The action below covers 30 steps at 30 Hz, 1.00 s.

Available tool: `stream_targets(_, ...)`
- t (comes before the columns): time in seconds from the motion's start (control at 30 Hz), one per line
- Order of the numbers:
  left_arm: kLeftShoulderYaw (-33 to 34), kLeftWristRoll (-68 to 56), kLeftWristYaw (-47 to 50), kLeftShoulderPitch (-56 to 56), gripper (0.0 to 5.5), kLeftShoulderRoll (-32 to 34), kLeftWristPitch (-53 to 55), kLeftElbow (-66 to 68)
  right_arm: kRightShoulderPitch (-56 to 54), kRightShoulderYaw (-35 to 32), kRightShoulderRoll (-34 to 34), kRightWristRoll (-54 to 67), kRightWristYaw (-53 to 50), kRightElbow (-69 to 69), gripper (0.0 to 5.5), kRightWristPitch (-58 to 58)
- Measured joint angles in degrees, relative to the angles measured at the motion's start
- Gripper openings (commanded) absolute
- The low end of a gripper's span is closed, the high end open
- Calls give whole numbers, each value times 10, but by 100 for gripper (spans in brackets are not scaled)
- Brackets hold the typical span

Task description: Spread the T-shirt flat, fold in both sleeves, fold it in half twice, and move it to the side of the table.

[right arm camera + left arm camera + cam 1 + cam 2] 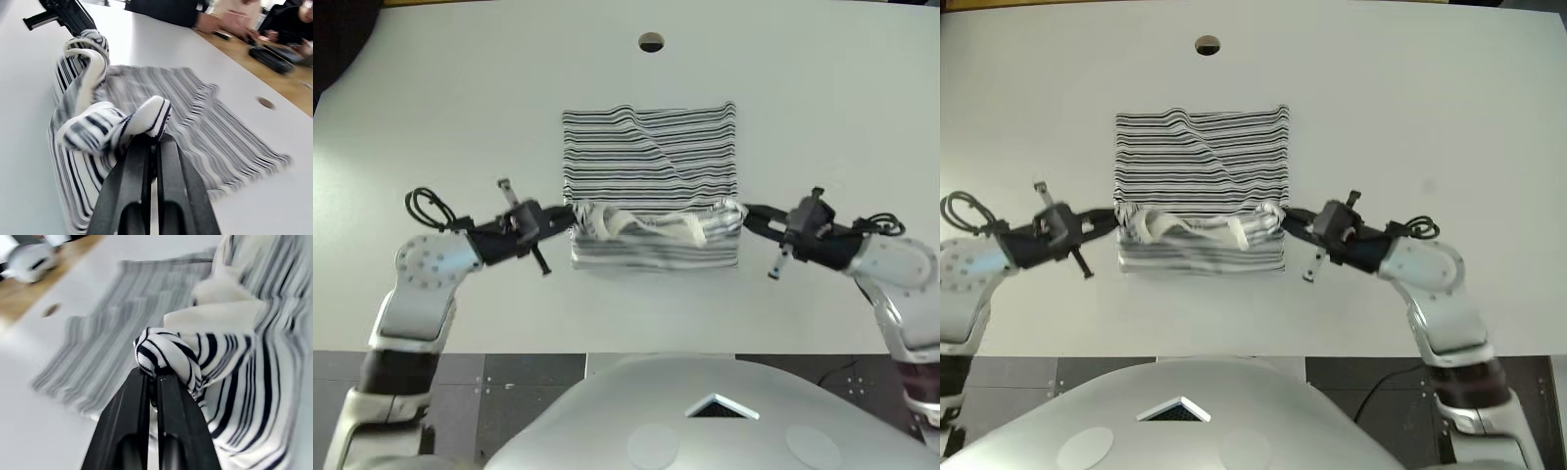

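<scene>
The black-and-white striped cloth T-shirt (651, 147) lies near the middle of the white flat table (460, 117), already brought to a rectangle shape. Its far part rests flat on the table with some soft wrinkles across it. Its near edge is raised a little and bunched between the two arms, so a pale, twisted part of the cloth shows along this edge. How the sleeves lie inside the layers is hidden, and I cannot tell it.

The left gripper (570, 217) is at the near left corner of the T-shirt. In the left wrist view its two black fingers are pressed together on a small rolled lump of striped cloth, and the fingertips themselves are covered by this lump. The right gripper (744, 211) is at the near right corner and pinches the cloth in the same way, with the fingers close together and a rounded fold sitting over their tips. Both wrists are low, just above the table.

A small round dark hole (651, 42) is in the table beyond the far edge of the T-shirt, well apart from it
</scene>
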Motion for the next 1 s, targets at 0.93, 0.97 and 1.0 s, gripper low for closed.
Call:
stream_targets(0.93, 12, 77, 201, -335, 92, -202, 117, 418, -413, -41, 207, -95, -123, 672, 142, -41)
stream_targets(0.97, 14, 81, 211, -336, 92, -202, 117, 423, -413, -42, 209, -99, -129, 677, 142, -43)
stream_targets(1.0, 18, 84, 222, -337, 92, -202, 116, 430, -414, -42, 213, -101, -135, 682, 142, -51)
